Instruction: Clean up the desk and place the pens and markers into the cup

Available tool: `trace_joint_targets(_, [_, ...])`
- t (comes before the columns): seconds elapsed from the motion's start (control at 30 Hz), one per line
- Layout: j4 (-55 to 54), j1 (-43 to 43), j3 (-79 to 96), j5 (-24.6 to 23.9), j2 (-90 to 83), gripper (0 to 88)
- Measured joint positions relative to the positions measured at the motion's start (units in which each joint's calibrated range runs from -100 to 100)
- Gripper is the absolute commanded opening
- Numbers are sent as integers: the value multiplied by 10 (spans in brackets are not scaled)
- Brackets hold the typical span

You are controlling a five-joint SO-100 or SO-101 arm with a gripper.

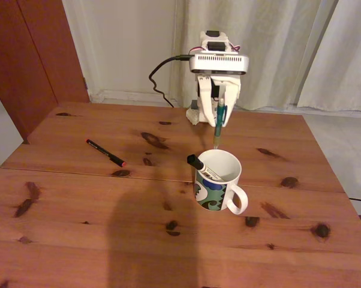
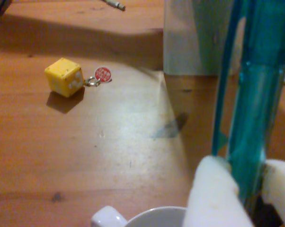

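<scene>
In the wrist view, the cup (image 2: 147, 216) is cut off by the bottom edge.

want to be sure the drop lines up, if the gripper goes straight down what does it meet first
Probably the cup. The gripper points mostly forward, holding the teal pen tip-down just above the rim at the cup's far side; depth is unclear, so it could land just behind.

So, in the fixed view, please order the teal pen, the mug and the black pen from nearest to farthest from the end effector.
1. Teal pen: held in the end effector, hanging upright.
2. Mug: just below the pen tip.
3. Black pen: lying far left on the desk.
</scene>
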Motion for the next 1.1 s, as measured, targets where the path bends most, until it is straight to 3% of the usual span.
trace_joint_targets(0.23, [-16,1,0,2,26,12])
trace_joint_targets(0.6, [-217,-7,61,3,80,12])
trace_joint_targets(1.1, [-230,-7,120,3,80,8])
